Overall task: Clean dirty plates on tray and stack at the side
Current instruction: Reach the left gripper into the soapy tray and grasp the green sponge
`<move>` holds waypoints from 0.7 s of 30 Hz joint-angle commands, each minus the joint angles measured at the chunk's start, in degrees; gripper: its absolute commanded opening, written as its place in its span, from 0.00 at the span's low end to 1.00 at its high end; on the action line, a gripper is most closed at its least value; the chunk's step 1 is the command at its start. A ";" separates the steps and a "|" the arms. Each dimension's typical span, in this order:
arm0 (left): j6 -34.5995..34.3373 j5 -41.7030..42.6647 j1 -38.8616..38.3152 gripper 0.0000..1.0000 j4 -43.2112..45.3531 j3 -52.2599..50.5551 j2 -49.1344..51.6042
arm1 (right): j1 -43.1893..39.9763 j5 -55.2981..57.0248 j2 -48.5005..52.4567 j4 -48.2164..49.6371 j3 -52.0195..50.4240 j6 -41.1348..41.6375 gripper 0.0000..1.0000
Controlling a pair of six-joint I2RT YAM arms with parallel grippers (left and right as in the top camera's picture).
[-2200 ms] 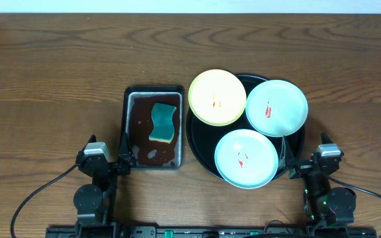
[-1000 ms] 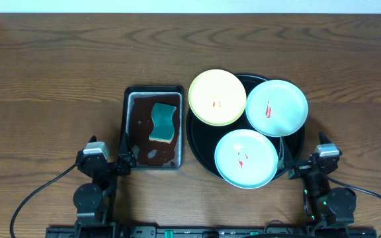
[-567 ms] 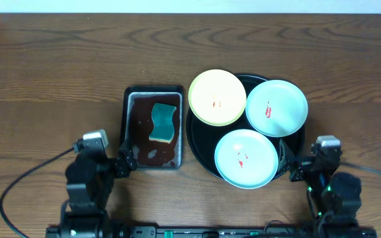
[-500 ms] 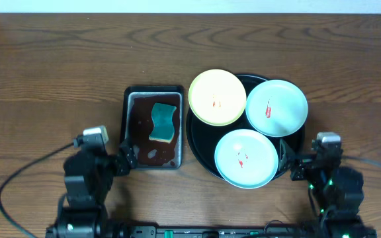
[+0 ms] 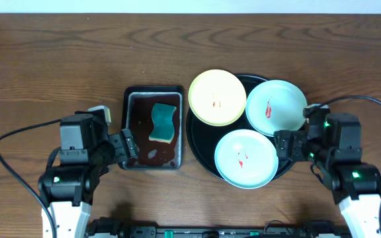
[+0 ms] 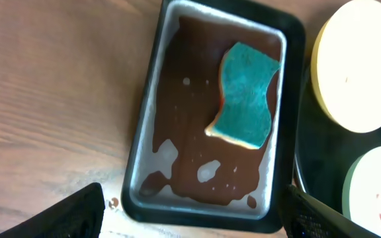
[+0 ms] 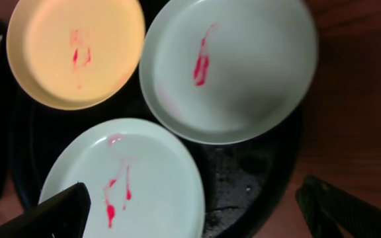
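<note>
Three plates lie on the round black tray [image 5: 201,141]. They are a pale yellow plate [image 5: 217,97] at the far left, a mint plate [image 5: 276,108] at the far right and another mint plate [image 5: 246,158] nearest me. All three carry red smears, which also show on the yellow plate [image 7: 75,49] and both mint plates [image 7: 237,66] [image 7: 121,185] in the right wrist view. My right gripper [image 5: 286,145] [image 7: 194,201] hangs open over the tray's right rim, holding nothing. My left gripper [image 5: 125,147] [image 6: 194,205] stands open over the metal pan's near-left edge, also holding nothing.
A rectangular metal pan [image 5: 153,88] [image 6: 147,152] with brown liquid and a green sponge [image 5: 165,121] [image 6: 247,96] sits just left of the tray. Bare wooden table [image 5: 51,73] stretches to the left, behind and to the right of the tray.
Both arms have lifted from their rest at the table's near edge and moved forward. The left gripper came toward the pan, the right toward the tray. Plates and sponge have not moved.
</note>
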 commanded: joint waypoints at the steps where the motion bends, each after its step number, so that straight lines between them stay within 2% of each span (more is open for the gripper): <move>1: -0.79 0.87 0.24 0.85 0.00 1.25 1.16 | 0.44 -4.26 1.90 0.04 1.07 0.83 0.99; 8: -2.14 6.05 -1.53 0.82 9.94 1.18 4.37 | 0.44 -4.22 3.21 0.26 1.07 0.83 0.99; 14: -2.01 -5.70 -9.55 0.79 14.10 1.18 13.53 | 0.44 -4.22 3.26 0.68 1.07 0.85 0.99; 17: -1.68 -8.24 -13.68 0.74 17.18 1.18 18.97 | 0.44 -4.20 3.26 0.66 1.07 0.83 0.99; 21: -1.62 -12.98 -18.38 0.73 22.47 1.18 26.36 | 0.44 -4.20 3.32 0.83 1.05 0.83 0.99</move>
